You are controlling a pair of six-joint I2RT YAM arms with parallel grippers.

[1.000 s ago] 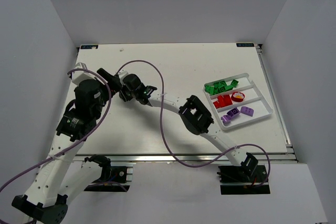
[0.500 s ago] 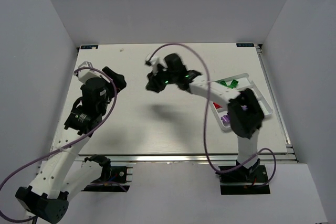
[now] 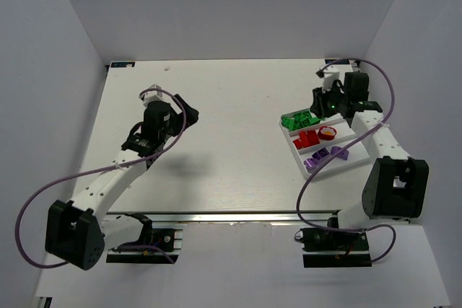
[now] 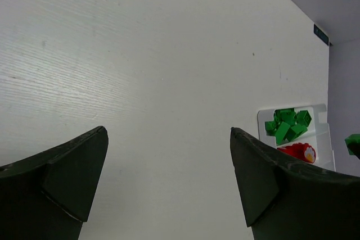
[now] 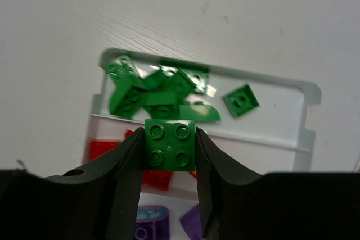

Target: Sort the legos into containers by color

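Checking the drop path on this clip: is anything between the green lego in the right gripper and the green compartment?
Nothing visible. The right gripper holds the green lego above the tray, and the green compartment lies open below, its green pile at one end and bare floor beside a lone green brick.

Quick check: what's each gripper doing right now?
Left gripper: open, holding nothing.
Right gripper: shut on a green lego, above the tray.

Top cam: overhead, whole table [image 3: 231, 99]. R wrist cam: close above tray [image 5: 312, 91]. L wrist cam: low, tray far off.
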